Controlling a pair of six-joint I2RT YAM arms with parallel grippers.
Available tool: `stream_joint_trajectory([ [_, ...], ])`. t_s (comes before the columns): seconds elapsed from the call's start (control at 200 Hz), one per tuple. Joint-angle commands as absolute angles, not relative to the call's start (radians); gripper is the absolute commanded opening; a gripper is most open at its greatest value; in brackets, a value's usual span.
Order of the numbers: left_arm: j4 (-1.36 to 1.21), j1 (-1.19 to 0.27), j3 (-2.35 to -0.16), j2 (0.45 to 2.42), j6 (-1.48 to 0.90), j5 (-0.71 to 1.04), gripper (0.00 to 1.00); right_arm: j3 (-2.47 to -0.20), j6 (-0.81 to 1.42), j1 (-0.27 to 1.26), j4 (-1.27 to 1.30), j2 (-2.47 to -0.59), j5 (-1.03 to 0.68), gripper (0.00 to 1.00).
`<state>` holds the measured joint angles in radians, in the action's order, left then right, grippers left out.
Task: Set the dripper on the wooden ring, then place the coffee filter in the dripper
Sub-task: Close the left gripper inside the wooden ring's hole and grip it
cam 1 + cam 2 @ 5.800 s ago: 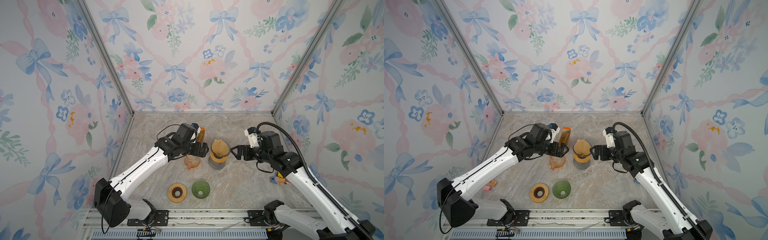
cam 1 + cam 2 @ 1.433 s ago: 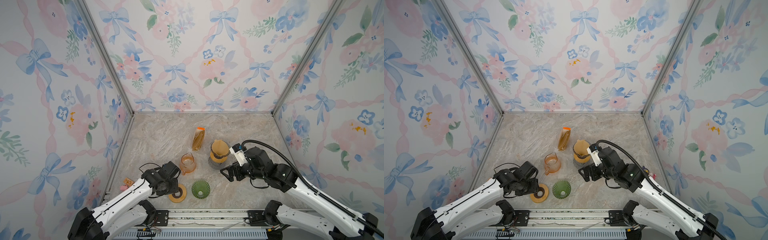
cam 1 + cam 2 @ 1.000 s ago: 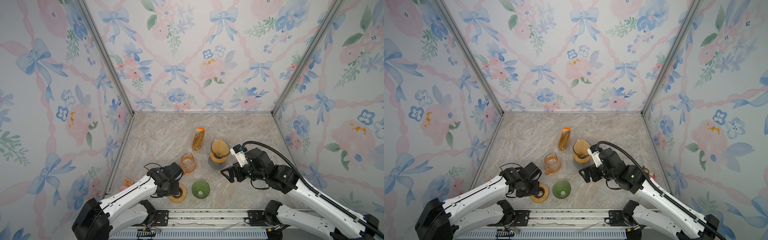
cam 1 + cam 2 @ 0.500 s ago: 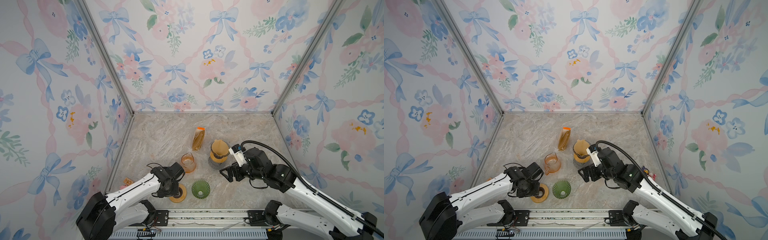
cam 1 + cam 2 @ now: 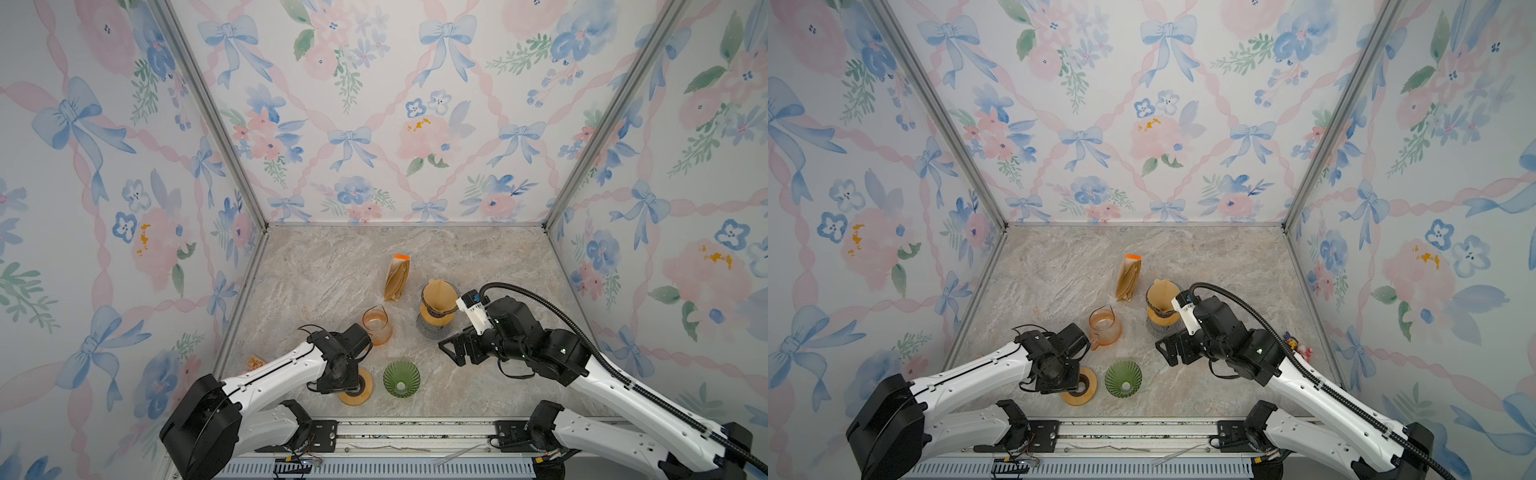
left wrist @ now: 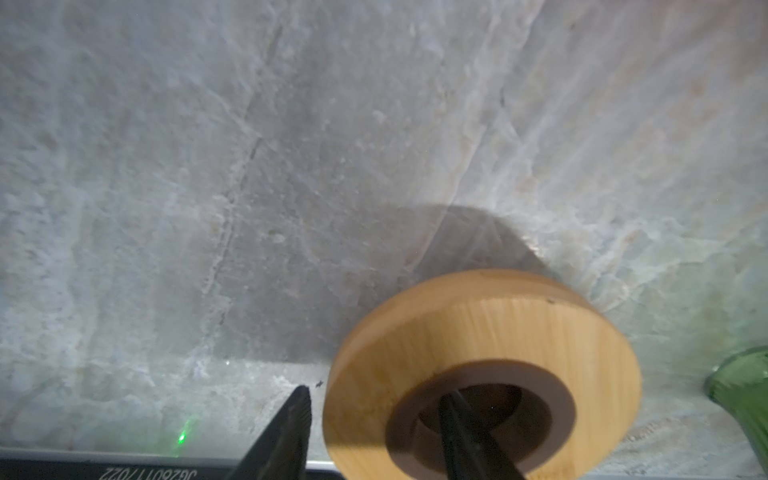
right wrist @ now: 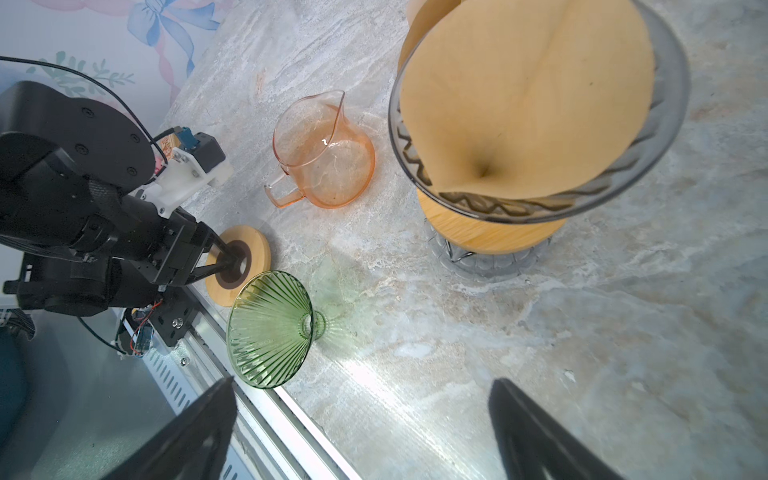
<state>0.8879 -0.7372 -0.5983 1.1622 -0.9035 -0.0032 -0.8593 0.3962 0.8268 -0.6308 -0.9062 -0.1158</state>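
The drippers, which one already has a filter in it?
The smoky grey dripper standing on its wooden collar holds the brown paper filter; the green ribbed dripper is empty.

The left arm [image 5: 270,376] lies low and stretched forward across the front. Its wrist is bent so that the left pincer [image 6: 376,395] points steeply down, jaws about half apart. The right arm [image 5: 615,384] reaches inward toward the middle, and its right pincer [image 5: 449,353] hangs in the air with jaws spread wide.
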Motion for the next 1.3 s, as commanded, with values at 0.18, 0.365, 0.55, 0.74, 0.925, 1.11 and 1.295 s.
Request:
stream_joint_trajectory([
  [0.18,0.865,-0.742,-0.615,1.169,-0.929,-0.019,0.44,-0.832,0.397,0.838,-0.622,-0.874,-0.089,0.96],
  [0.365,0.865,-0.736,-0.632,1.158,-0.954,-0.048,0.38,-0.831,0.398,0.838,-0.628,-0.868,-0.083,0.96],
  [0.55,0.862,-0.69,-0.634,1.125,-0.973,-0.067,0.35,-0.819,0.408,0.838,-0.614,-0.863,-0.086,0.96],
  [0.74,0.857,-0.589,-0.65,1.084,-0.94,-0.075,0.3,-0.813,0.409,0.838,-0.606,-0.861,-0.087,0.96],
  [0.925,0.815,-0.484,-0.651,1.071,-0.905,-0.086,0.31,-0.812,0.408,0.838,-0.607,-0.865,-0.086,0.96],
  [1.11,0.715,-0.395,-0.627,1.083,-0.888,-0.052,0.29,-0.813,0.408,0.838,-0.605,-0.865,-0.085,0.96],
  [1.295,0.685,-0.372,-0.614,1.13,-0.867,-0.071,0.3,-0.811,0.41,0.838,-0.609,-0.861,-0.081,0.96],
])
